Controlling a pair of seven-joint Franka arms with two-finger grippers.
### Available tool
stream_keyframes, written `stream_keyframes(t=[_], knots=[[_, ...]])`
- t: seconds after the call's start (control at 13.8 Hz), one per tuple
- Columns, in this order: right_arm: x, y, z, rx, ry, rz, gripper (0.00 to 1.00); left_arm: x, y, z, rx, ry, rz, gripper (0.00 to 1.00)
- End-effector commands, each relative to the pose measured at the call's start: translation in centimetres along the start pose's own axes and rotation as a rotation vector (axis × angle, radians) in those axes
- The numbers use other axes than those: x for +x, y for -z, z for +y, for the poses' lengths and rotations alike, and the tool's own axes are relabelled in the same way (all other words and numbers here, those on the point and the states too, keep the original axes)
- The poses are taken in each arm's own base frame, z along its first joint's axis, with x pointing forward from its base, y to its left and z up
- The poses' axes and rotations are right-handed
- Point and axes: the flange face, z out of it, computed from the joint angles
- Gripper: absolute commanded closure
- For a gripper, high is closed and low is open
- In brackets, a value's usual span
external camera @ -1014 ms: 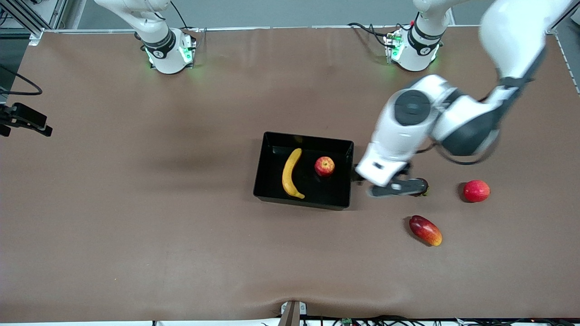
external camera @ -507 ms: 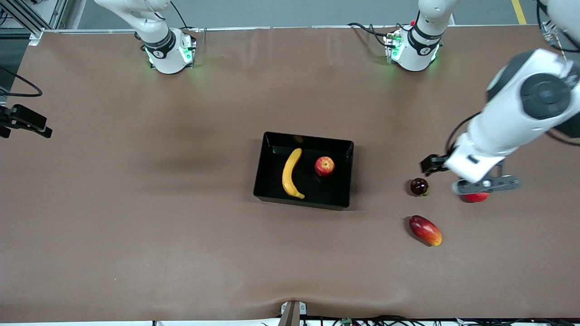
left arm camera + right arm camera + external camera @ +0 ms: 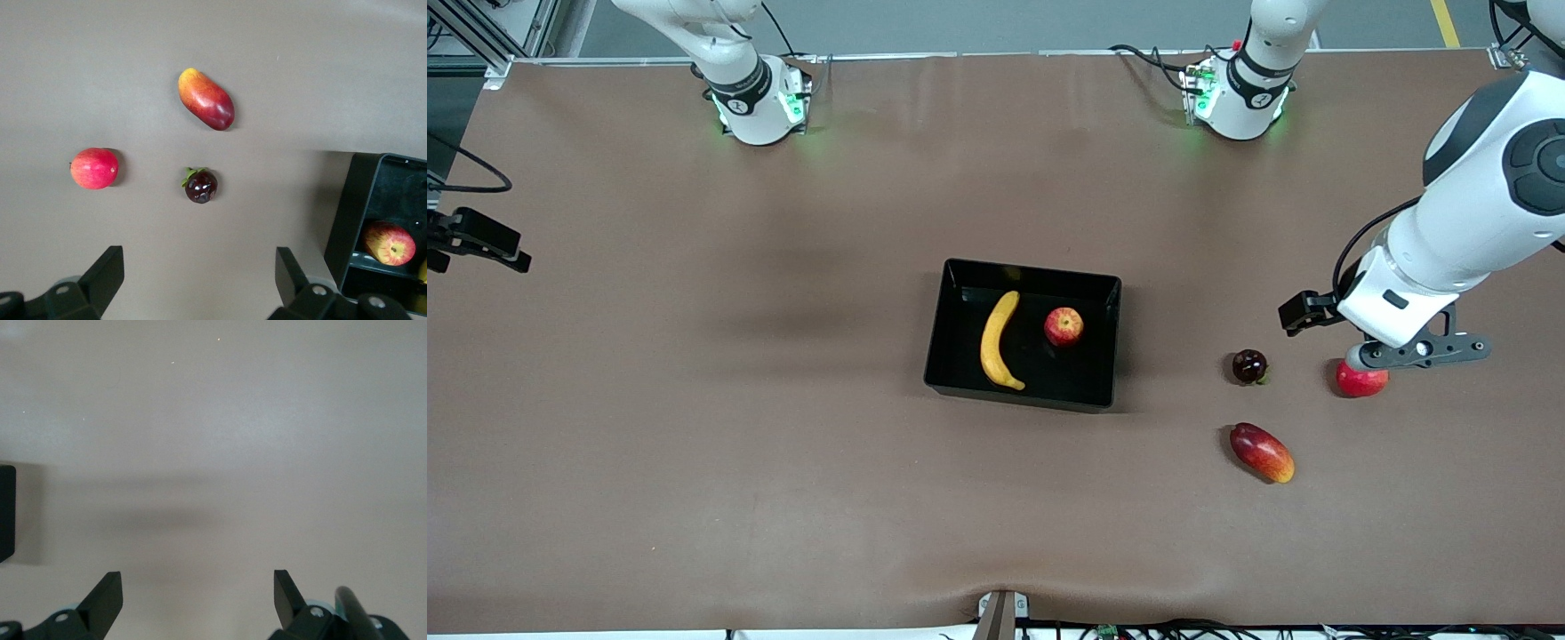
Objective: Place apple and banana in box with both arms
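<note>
— Black tray first: where does the box (image 3: 951, 356) sit, and what lies in it?

— Roughly mid-tabletop (image 3: 694, 444), well in from every edge. The banana (image 3: 997, 340) lies inside, along the wall toward the right arm's end of the table, its darker tip toward the front camera. The apple (image 3: 1064, 326) rests inside too, beside the banana on the side toward the left arm's end, apart from it and stem dimple up.

— And the left gripper (image 3: 200, 283)?

— Up in the air toward the left arm's end of the tabletop, over the smooth pinkish-red fruit (image 3: 1361, 381), which it partly covers in the front view. Its fingers (image 3: 107, 270) stand wide apart with nothing between them.

— What else lies out there?

— A small dark round fruit with a green leafy cap (image 3: 1249, 366) sits between the box and the pinkish-red fruit, touching neither. An elongated red-orange fruit (image 3: 1262, 452) lies nearer the front camera than both, also on its own. The left wrist view shows all three spread apart on bare brown cloth, with a corner of the box and the apple in it.

— The right gripper (image 3: 198, 597)?

— It barely shows at the left edge of the front view; the right arm waits. Its wrist view shows the fingers (image 3: 105, 593) spread wide, empty, over bare tabletop, with a black edge at the side of that view.
</note>
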Motion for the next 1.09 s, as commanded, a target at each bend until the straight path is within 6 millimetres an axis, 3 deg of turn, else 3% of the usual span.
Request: stream_keyframes(t=[0.0, 0.22, 0.36, 0.8, 1.01], knots=[[0.1, 0.1, -0.1, -0.004, 0.003, 0.007, 0.00, 0.2, 1.0, -0.4, -0.001, -0.025, 0.007, 0.00], [0.0, 0.2, 0.0, -0.015, 0.005, 0.006, 0.00, 1.2, 0.3, -1.0, 0.007, -0.049, -0.002, 0.00], [-0.1, 0.3, 0.1, -0.013, 0.003, 0.004, 0.00, 1.6, 0.3, -0.2, 0.026, -0.059, 0.004, 0.00], [-0.4, 0.8, 0.1, -0.017, 0.000, 0.006, 0.00, 1.3, 2.1, 2.3, 0.073, -0.042, 0.003, 0.00], [-0.8, 0.6, 0.1, -0.013, -0.001, -0.028, 0.00, 1.0, 2.6, 2.3, 0.067, -0.001, -0.011, 0.00]])
